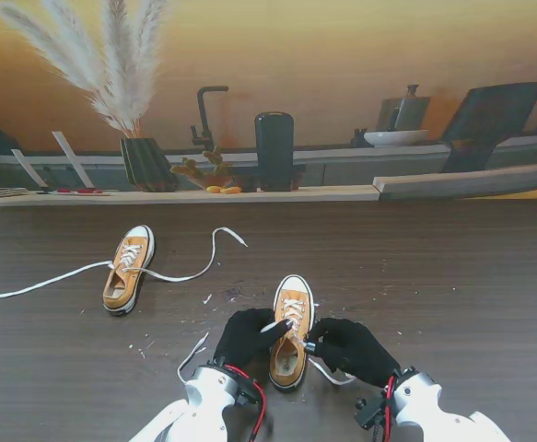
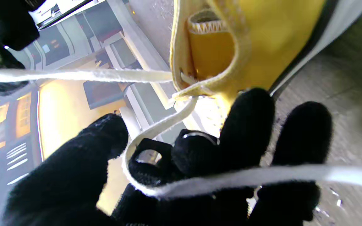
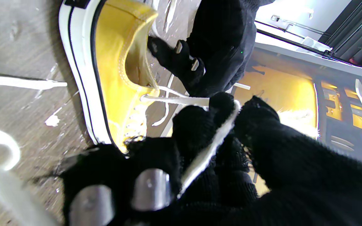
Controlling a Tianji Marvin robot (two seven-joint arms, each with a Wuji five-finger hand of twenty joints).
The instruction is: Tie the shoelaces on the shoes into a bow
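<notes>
A yellow canvas shoe stands close to me, toe pointing away, between my two black-gloved hands. My left hand reaches onto its lacing; in the left wrist view a white lace comes off the shoe and loops around the curled fingers. My right hand is on the shoe's other side. Its thumb and forefinger pinch a taut white lace that runs to the top eyelet of the shoe. A second yellow shoe lies farther off to the left, its long laces spread loose.
Loose lace ends trail on the dark wood table beside my left wrist and under my right hand. White scraps dot the table. A shelf at the back carries a vase of pampas grass and a black cylinder.
</notes>
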